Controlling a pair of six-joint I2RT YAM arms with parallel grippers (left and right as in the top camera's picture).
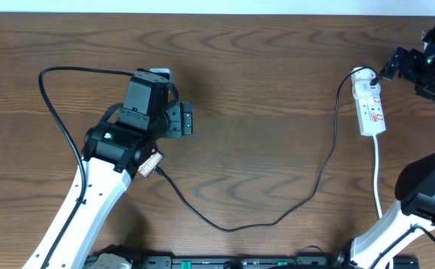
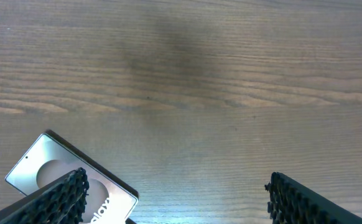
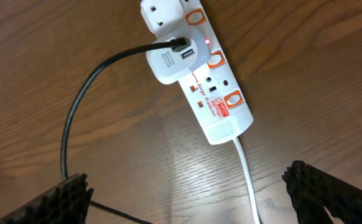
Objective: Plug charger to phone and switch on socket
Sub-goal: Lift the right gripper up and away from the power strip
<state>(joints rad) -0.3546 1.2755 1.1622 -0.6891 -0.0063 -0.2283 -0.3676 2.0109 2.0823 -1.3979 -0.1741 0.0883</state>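
The phone (image 2: pixel 47 165) lies flat at the lower left of the left wrist view, with part of its white lettering showing. My left gripper (image 2: pixel 181 202) hovers open over the table, its left finger (image 2: pixel 60 199) above the phone's edge. Overhead, only a pale corner of the phone (image 1: pixel 158 72) peeks out from behind the left arm. The socket (image 3: pixel 221 93) lies ahead of my open right gripper (image 3: pixel 199 199), a small red dot glowing on it. The charger's white plug (image 3: pixel 168 62) sits in the socket. Its black cable (image 1: pixel 326 164) runs across the table towards the left arm. The connector tip is hidden.
The socket's white cord (image 3: pixel 246 174) passes between the right fingers towards the table's front edge. A loop of black cable (image 1: pixel 45 90) curves round the left arm's far-left side. The socket (image 1: pixel 371 108) sits at the far right, close to the right gripper (image 1: pixel 389 67).
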